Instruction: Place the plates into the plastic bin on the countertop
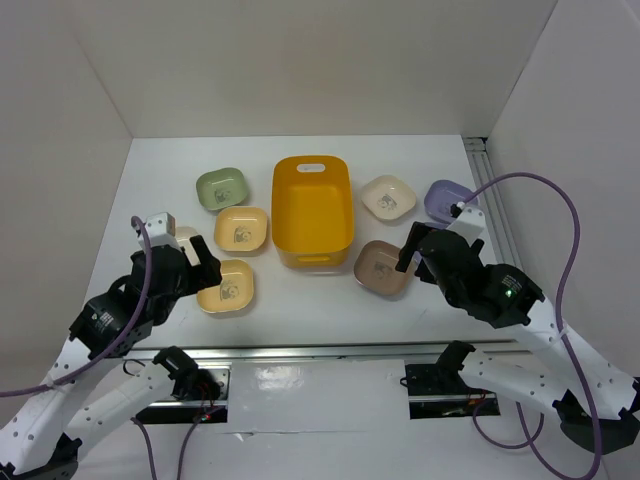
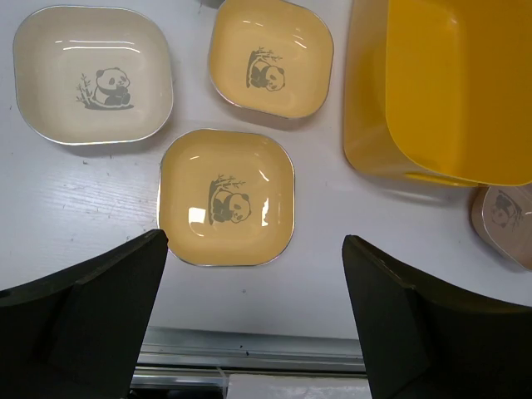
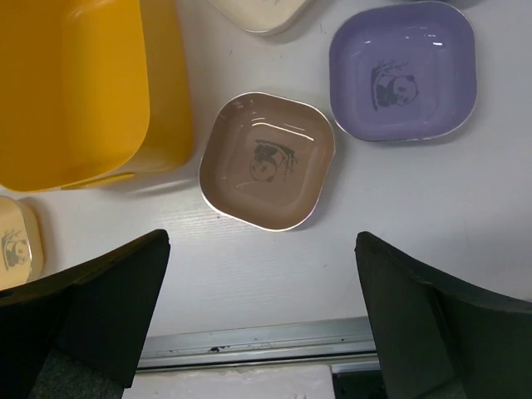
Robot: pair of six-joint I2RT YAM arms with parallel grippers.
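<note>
The yellow-orange plastic bin (image 1: 312,210) stands empty mid-countertop. Left of it lie a green plate (image 1: 221,188), two yellow plates (image 1: 241,229) (image 1: 226,287) and a cream plate (image 1: 185,238) partly hidden by my left arm. Right of it lie a cream plate (image 1: 388,197), two lavender plates (image 1: 447,200) and a brown plate (image 1: 380,268). My left gripper (image 1: 195,265) (image 2: 253,241) is open and empty above the near yellow plate (image 2: 226,197). My right gripper (image 1: 415,250) (image 3: 262,237) is open and empty above the brown plate (image 3: 268,160).
The white countertop (image 1: 320,310) ends in a metal rail (image 1: 330,352) at the near edge, with white walls on three sides. A metal strip (image 1: 490,190) runs along the right wall. The bin wall (image 2: 366,100) (image 3: 166,91) sits clear of both grippers.
</note>
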